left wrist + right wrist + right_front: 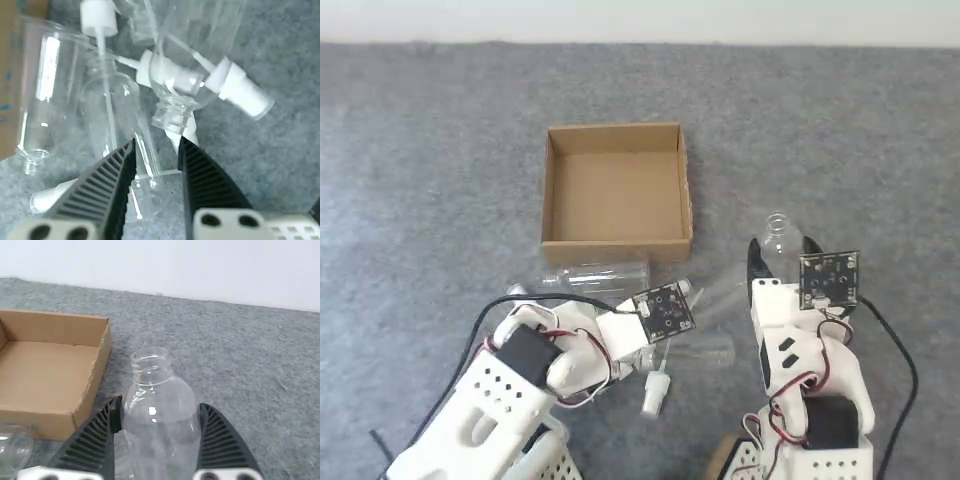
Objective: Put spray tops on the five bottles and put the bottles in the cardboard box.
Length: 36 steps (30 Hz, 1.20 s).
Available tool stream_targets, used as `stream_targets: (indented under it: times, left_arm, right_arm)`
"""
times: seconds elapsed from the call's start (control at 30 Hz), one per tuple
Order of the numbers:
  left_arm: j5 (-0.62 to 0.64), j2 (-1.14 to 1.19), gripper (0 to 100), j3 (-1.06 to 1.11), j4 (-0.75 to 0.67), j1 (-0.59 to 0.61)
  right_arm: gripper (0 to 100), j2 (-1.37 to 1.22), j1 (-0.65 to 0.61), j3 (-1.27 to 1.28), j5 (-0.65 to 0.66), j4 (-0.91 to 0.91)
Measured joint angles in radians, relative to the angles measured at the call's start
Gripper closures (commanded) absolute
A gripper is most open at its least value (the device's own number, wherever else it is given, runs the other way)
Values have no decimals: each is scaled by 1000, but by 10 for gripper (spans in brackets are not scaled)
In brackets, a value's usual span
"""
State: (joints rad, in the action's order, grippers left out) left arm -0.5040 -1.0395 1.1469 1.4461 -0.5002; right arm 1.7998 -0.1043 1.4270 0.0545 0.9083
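Note:
A clear bottle (777, 237) (151, 371) with no top stands upright right of the cardboard box (616, 246) (56, 326), and my right gripper (780, 258) (160, 410) is shut on its body. My left gripper (652, 340) (156, 145) hovers over a heap of clear bottles lying in front of the box. In the left wrist view an uncapped bottle neck (171, 113) lies just beyond the fingertips. White spray tops (239, 92) (98, 23) with thin dip tubes lie among the bottles. Another spray top (657, 391) lies loose near the left arm.
Grey carpet covers the table. The box is open and holds nothing. Lying bottles (603, 277) (708, 351) sit between the two arms. Bare carpet stretches to the left of the box and to the far right.

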Motion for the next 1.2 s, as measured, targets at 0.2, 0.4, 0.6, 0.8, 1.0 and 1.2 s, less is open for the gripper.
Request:
stream_targets:
  times: [0.2,0.4,0.6,0.8,1.0,1.2]
  left_arm:
    - [6,-2,870,0,-6,-8]
    - [32,-2,812,40,-64,-20]
    - [71,0,754,54,-83,-21]
    - [87,0,754,54,-84,-21]
    - [87,52,754,54,-94,-58]
    - [104,281,754,17,-117,-127]
  right_arm:
    - [957,0,71,12,0,-44]
    - [957,0,98,12,-2,-48]
    - [957,0,101,12,-2,-48]
    - [957,0,101,12,-2,-48]
    - [957,0,101,12,-2,-48]
    - [957,0,101,12,-2,-48]
